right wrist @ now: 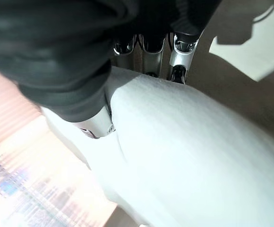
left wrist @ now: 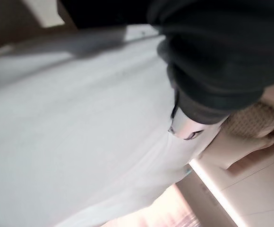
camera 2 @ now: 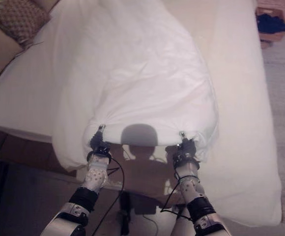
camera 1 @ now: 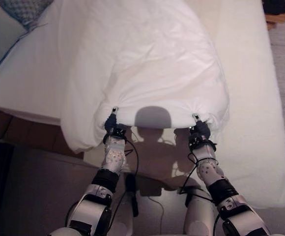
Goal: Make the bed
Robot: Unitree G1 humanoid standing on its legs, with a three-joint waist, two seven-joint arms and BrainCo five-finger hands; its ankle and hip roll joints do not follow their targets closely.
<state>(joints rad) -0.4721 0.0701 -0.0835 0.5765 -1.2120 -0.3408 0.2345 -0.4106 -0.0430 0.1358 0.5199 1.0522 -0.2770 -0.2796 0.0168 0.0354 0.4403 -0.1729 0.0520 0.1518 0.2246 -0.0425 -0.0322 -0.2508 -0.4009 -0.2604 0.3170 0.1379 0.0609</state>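
One duvet (camera 1: pixel 147 64), one bed (camera 1: pixel 253 98), two pillows (camera 1: pixel 24 10) at 10 to 11 o'clock. Left hand (camera 1: pixel 112 123) and right hand (camera 1: pixel 200 129) each clench the duvet's near hem, one at 7 o'clock, one at 5. The duvet lies bunched down the bed's middle, its left corner overhanging the edge. Bare mattress runs wide from 1 to 4 o'clock. Floor (camera 1: pixel 34 187) open at 8.

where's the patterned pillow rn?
The patterned pillow lies at the far left corner of the bed in the eye views, beyond the white duvet that both hands grip.
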